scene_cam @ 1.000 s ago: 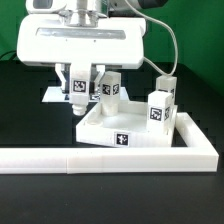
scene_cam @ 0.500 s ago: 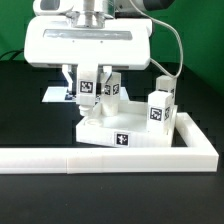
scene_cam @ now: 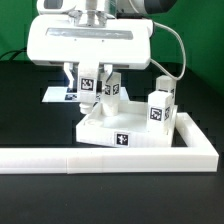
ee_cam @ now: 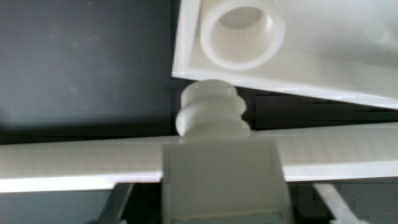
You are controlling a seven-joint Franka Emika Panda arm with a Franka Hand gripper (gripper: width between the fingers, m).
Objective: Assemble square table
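While the exterior view shows the gripper [scene_cam: 90,88] closed on a tagged leg [scene_cam: 92,84], that leg hangs tilted by the near corner of the square slab [scene_cam: 125,128] on the exterior view's left; the slab itself lies on the black table, tucked against the long L-shaped rail [scene_cam: 105,156]; another leg [scene_cam: 161,108] stands upright at the slab's corner on the exterior view's right, and one more [scene_cam: 112,88] stands just behind the held one; the tilt is the worry here, since a leg lowered off-axis would likely catch the socket rim and jam or push the slab away from the rail.

Seen from the wrist, the leg's ribbed, rounded tip [ee_cam: 210,108] points out past the jaws, over dark table and just beside the slab's edge; the round socket [ee_cam: 244,32] sits apart from the tip, so the two are not lined up; a descent from this spot would probably strike the slab's rim or miss it entirely; if the grip slips under that contact, the leg may twist in the jaws.
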